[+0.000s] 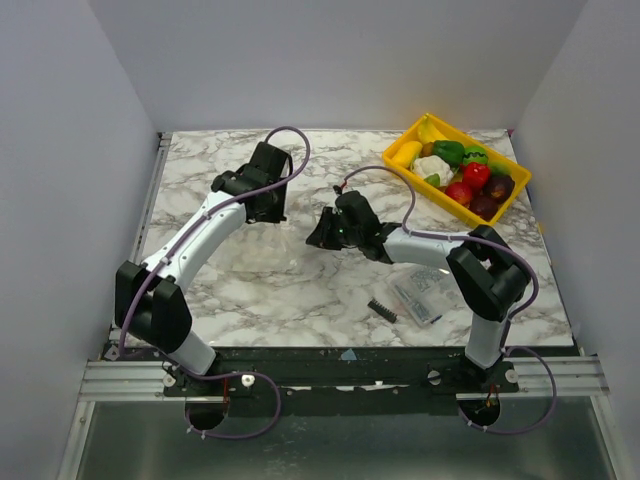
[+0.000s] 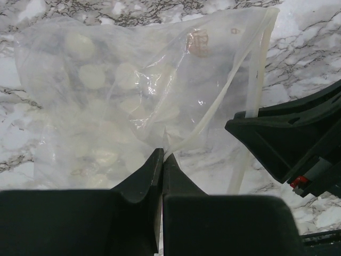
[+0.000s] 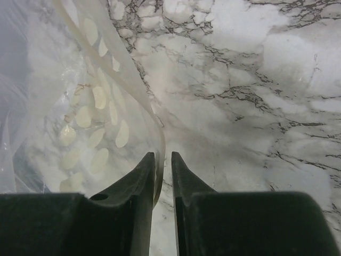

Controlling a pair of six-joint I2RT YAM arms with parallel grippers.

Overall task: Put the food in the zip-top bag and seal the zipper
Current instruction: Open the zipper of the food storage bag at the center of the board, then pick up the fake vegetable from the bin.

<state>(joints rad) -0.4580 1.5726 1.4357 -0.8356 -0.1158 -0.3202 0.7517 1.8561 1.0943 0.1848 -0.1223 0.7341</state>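
Observation:
The clear zip-top bag [image 1: 268, 248] lies empty on the marble table between my two grippers. My left gripper [image 1: 268, 214] is shut on the bag's edge [image 2: 162, 154]; the bag [image 2: 122, 90] spreads out ahead of it, with the zipper strip [image 2: 256, 80] along its right side. My right gripper [image 1: 318, 238] stands at the bag's mouth. Its jaws [image 3: 163, 154] are slightly apart, with the zipper strip [image 3: 122, 74] running between them against the left finger. The food [image 1: 462, 172] sits in the yellow tray at the back right, including a banana, green pieces, and red and dark purple pieces.
The yellow tray [image 1: 452, 207] stands at the back right corner. A small flat clear packet with pale contents [image 1: 420, 296] and a black ridged piece [image 1: 381, 309] lie near the front right. The right gripper's black body [image 2: 287, 133] shows in the left wrist view.

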